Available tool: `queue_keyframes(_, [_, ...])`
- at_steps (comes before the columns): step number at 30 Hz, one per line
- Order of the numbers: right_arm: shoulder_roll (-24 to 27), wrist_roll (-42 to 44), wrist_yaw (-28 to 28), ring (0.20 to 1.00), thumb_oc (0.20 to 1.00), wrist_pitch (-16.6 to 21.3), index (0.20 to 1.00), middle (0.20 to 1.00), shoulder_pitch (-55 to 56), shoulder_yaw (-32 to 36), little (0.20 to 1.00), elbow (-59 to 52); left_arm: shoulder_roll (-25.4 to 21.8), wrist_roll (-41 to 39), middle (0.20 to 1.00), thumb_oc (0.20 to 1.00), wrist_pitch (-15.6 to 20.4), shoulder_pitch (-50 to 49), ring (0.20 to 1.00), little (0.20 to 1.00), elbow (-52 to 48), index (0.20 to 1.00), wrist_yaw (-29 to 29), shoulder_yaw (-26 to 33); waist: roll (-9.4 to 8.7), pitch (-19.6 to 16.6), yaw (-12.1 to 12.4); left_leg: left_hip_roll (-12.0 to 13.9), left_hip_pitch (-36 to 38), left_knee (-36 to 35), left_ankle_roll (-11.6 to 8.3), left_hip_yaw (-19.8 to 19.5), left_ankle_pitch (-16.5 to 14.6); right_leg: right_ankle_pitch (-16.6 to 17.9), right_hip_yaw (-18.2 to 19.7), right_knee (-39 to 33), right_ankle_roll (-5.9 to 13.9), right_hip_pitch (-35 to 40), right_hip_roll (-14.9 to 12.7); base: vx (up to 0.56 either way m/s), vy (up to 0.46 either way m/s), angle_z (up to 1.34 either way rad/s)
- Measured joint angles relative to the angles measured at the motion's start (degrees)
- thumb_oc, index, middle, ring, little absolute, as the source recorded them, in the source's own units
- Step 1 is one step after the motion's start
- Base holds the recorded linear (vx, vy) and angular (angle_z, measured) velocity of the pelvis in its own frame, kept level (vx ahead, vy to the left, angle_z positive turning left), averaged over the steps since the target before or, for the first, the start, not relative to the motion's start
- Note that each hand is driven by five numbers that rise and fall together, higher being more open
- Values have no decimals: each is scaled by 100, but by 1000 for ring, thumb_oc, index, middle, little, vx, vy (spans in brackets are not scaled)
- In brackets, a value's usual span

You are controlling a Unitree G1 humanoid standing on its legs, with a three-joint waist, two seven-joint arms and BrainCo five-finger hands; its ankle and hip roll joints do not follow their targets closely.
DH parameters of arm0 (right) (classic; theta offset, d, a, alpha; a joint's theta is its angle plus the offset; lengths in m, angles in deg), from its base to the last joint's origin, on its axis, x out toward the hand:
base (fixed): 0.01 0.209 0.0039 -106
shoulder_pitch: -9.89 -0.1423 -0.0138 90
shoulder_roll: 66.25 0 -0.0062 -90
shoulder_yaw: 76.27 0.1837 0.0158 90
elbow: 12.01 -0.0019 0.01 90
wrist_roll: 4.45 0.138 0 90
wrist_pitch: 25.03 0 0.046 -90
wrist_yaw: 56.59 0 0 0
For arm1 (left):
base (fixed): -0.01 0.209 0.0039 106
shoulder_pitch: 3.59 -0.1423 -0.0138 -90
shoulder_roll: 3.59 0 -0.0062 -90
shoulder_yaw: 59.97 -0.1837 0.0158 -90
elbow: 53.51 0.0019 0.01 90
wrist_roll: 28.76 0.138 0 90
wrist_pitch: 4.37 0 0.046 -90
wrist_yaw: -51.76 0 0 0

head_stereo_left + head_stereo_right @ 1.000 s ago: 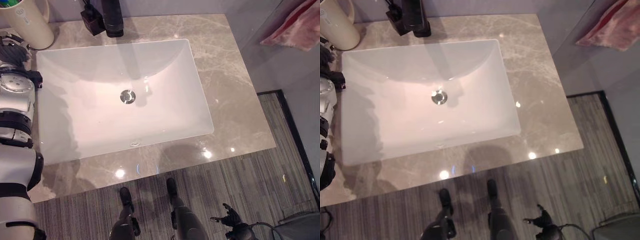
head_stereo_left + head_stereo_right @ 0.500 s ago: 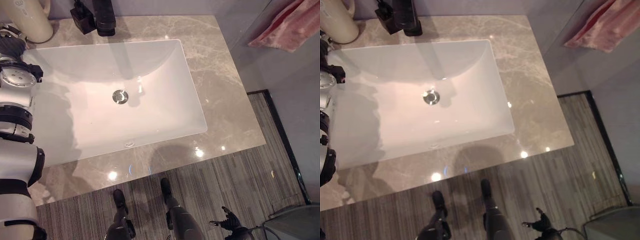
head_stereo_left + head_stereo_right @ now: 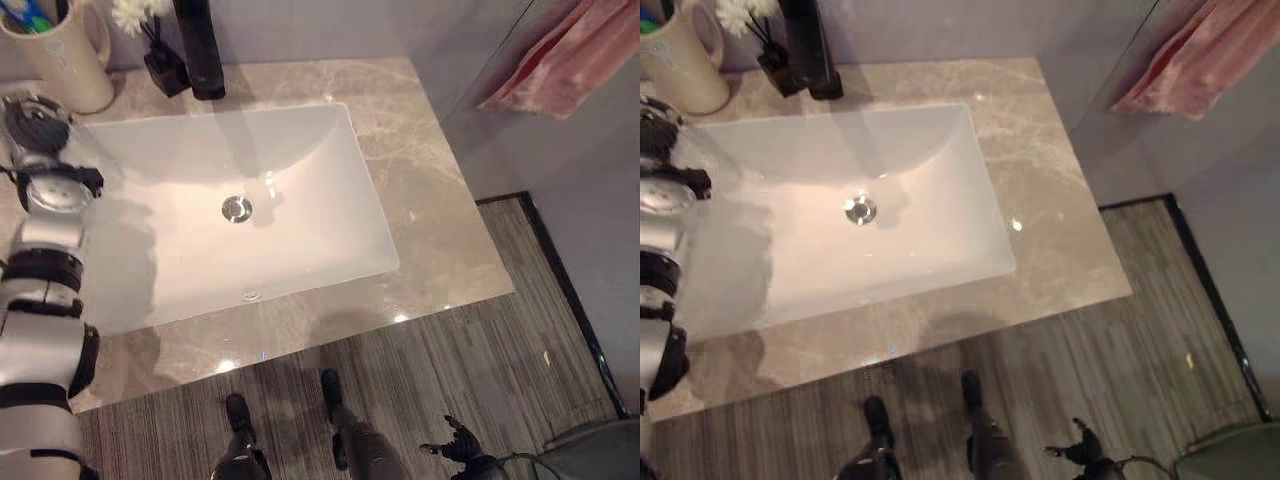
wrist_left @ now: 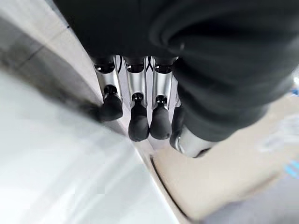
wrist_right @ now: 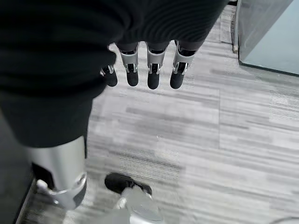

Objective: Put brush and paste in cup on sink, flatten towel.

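**Brush and paste stand in the cup; pink towel hangs at the far right**

The cream cup [image 3: 62, 62] stands on the marble tabletop [image 3: 430, 205] at the far left corner, just beyond the white sink [image 3: 300, 215]. A blue-and-white brush [image 3: 22, 14] and a green paste tube [image 3: 47, 8] stick up out of its mouth. Beside the cup, along the back edge, are a small dark diffuser with white flowers [image 3: 160, 62] and the black faucet [image 3: 200, 48], whose spout shadow falls across the basin. The drain [image 3: 236, 208] sits near the middle of the sink.

The pink towel [image 3: 560, 55] hangs at the upper right, well apart from the tabletop, its folds bunched and sloping.

The left hand [image 4: 140, 119] is over the sink's left rim, near the cup, with the arm reaching in along the left side. In its wrist view the fingers are curled nearly shut, grasping nothing, their dark tips close to the white basin edge and the cup's cream wall just past them.

The right hand [image 5: 149, 74] hangs low above the grey striped floor [image 5: 205, 140], away from the tabletop, fingers released and empty.
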Motion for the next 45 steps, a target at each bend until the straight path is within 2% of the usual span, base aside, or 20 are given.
queue_keyframes(3, [10,-43,-2,1000,1000,-30,1000,1000,16,213,1000,15,43,269,200,200,16,-1344,200,200,-1292,200,96,850,58,50,59,54,293,0,-57,-29,-31,-35,-68,-2,-38,312,50,35,-35,8])
queue_keyframes(5, [6,-105,4,1000,1000,-37,1000,1000,43,216,1000,24,57,376,200,200,4,-1687,200,200,-1537,200,168,985,68,57,116,73,379,0,-67,-57,-38,-67,-98,-3,-64,414,69,53,-33,11])
queue_keyframes(7, [-50,-202,18,1000,1000,-52,1000,1000,90,406,1000,61,244,454,200,200,16,-2879,200,200,-2651,200,240,1762,130,95,204,87,559,0,-84,-166,-48,-134,-205,-1,-74,647,73,65,-53,18])
queue_keyframes(8, [-67,-222,23,1000,1000,-54,1000,1000,159,530,1000,86,542,594,200,200,155,-3935,200,200,-3665,200,235,2312,183,114,240,84,747,0,-86,-170,-90,-172,-214,0,-74,850,68,35,-54,6])
queue_keyframes(12, [-104,-381,195,1000,1000,-129,1000,1000,504,784,1000,330,1394,611,200,200,585,-5992,200,200,-5055,200,-88,2778,378,-25,538,84,1084,0,-107,-251,-212,-380,-283,-45,-106,1208,58,24,-103,15])
queue_keyframes(15, [-121,-359,281,1000,1000,-214,1000,1000,530,895,1000,635,1929,607,200,200,781,-6336,200,200,-4880,200,-195,2851,549,-226,686,100,1101,0,-81,-352,-229,-402,-412,-19,-104,1305,65,-33,-180,16])
queue_keyframes(16, [-249,-259,296,1000,1000,-213,1000,1000,514,1082,1000,782,2492,612,200,200,958,-6719,200,200,-4739,200,-261,2852,616,-438,721,141,1153,1,-103,-381,-213,-415,-426,-18,-124,1362,118,-105,-255,6])
queue_keyframes(19, [-305,-203,256,1000,1000,-203,1000,1000,513,1041,1000,808,2917,530,200,200,1245,-6742,200,200,-4619,200,-307,2868,675,-559,744,219,1151,3,-178,-606,-155,-466,-598,1,-198,1486,210,-106,-185,29])
queue_keyframes(24, [-276,-204,189,1000,1000,-106,1000,1000,468,1029,1000,814,2820,374,200,200,1333,-6522,200,200,-4300,200,-341,2873,755,-625,821,461,937,8,-330,-959,-13,-538,-914,66,-359,1436,466,-145,-190,32])
queue_keyframes(27, [-31,-218,-30,1000,1000,-109,1000,1000,476,1040,1000,1134,2892,359,200,200,1368,-6490,200,200,-3967,200,-122,3012,994,-472,1040,679,835,11,-490,-1273,209,-593,-1250,85,-535,1487,735,-179,-133,43])
queue_keyframes(29, [126,-221,-50,1000,1000,-124,1000,1000,472,1102,1000,1304,2936,363,200,200,1348,-6538,200,200,-3779,200,-30,3055,1057,-350,1062,662,822,15,-538,-1413,410,-609,-1376,64,-578,1540,724,-145,-54,44])
queue_keyframes(30, [140,-213,-155,1000,1000,-158,1000,1000,471,1220,1000,1356,2920,361,200,200,1318,-6602,200,200,-3618,200,40,3132,866,-239,1071,491,727,15,-574,-1525,765,-580,-1452,25,-674,1543,504,-95,-18,33])
queue_keyframes(31, [153,-211,-174,1000,1000,-155,1000,1000,456,1232,1000,1382,2917,355,200,200,1330,-6688,200,200,-3501,200,73,3189,677,-180,1101,275,702,241,-557,-1568,680,-554,-1444,9,-716,1517,364,-116,-5,8])
queue_keyframes(33, [202,-207,-211,1000,1000,-154,1000,1000,381,1317,1000,1368,3050,249,200,200,1289,-6882,200,200,-2850,200,99,3350,431,-225,1072,-293,853,1152,-330,-1597,-137,-459,-1282,-33,-686,1558,23,-78,50,-24])
queue_keyframes(35, [167,-213,-224,1000,1000,-180,1000,1000,306,1461,1000,1387,3218,124,200,200,1208,-6854,200,200,-2335,200,51,3297,523,-255,1023,-439,1098,922,-131,-1915,-398,-331,-1190,4,-537,1509,20,-91,138,-20])
queue_keyframes(37, [166,-232,-222,1000,1000,-198,1000,1000,104,1437,1000,1298,3325,-52,200,200,1138,-6745,200,200,-1409,200,-65,3257,615,-301,990,-440,1251,739,135,-1915,-630,-266,-942,6,-421,1425,58,-80,180,-58])
queue_keyframes(38, [165,-252,-220,1000,1000,-195,1000,1000,41,1430,1000,1247,3395,-202,200,200,968,-6722,200,200,-894,200,-188,3057,686,-322,897,-405,1387,588,66,-1891,-743,-195,-842,4,-365,1402,70,-128,374,-63])
queue_keyframes(42, [108,-523,-89,1000,1000,-274,1000,1000,-277,1181,1000,1265,3459,-343,200,200,314,-6116,200,200,1657,200,-1438,1013,647,-415,524,-860,1621,296,487,-1482,-806,-4,-348,61,-60,1223,-328,-83,276,-55])
queue_keyframes(43, [119,-626,-56,1000,1000,-280,1000,1000,-299,1067,1000,1257,3603,-238,401,401,176,-6228,401,401,1582,401,-1698,827,686,-455,460,-927,1641,156,548,-1382,-797,-34,-239,59,50,1201,-440,-70,135,-58])
queue_keyframes(45, [19,-725,11,1000,1000,-341,1000,1000,-81,965,1000,1277,3674,-3,1000,1000,142,-6257,1000,1000,1235,1000,-1928,808,662,-556,402,-1088,1647,90,615,-1343,-757,-166,-221,143,44,1046,-538,-95,142,-30])
